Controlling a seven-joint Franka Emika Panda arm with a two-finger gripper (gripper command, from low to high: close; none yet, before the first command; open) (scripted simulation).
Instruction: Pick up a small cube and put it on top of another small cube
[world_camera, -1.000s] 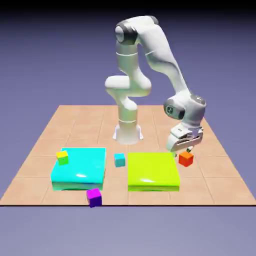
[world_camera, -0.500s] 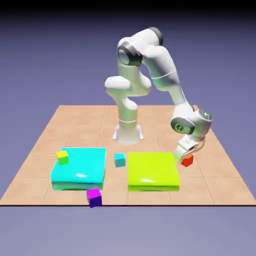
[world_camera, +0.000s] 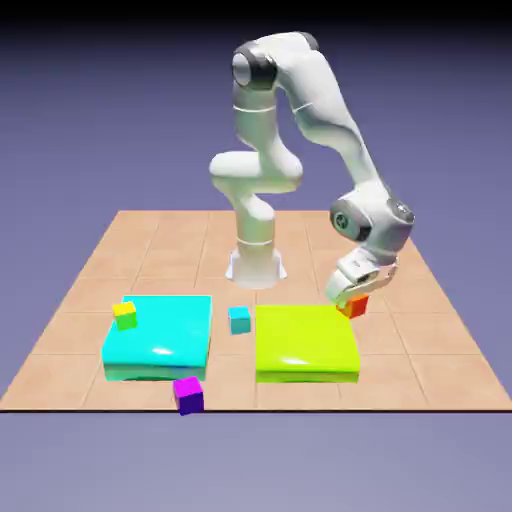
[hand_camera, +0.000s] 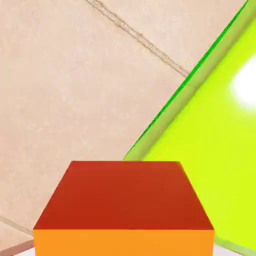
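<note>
The small orange-red cube (world_camera: 353, 306) is held off the table in my gripper (world_camera: 351, 302), which is shut on it, just above the far right corner of the lime slab (world_camera: 305, 342). In the hand view the orange-red cube (hand_camera: 125, 210) fills the bottom middle and hides my fingertips, with the lime slab (hand_camera: 215, 150) to its right. A small yellow-green cube (world_camera: 125, 315) rests on the cyan slab (world_camera: 160, 335). A small teal cube (world_camera: 239, 319) sits on the floor between the slabs. Near the front edge lies a small magenta-purple cube (world_camera: 188, 394).
The robot's white base (world_camera: 256, 262) stands behind the slabs at the far side of the tan tiled table (world_camera: 440, 370). Tan tiles (hand_camera: 75, 85) show under the hand on the left of the hand view.
The gripper dropped onto the orange-red cube, shut on it, then lifted it and carried it toward the exterior view's left, to the lime slab's corner.
</note>
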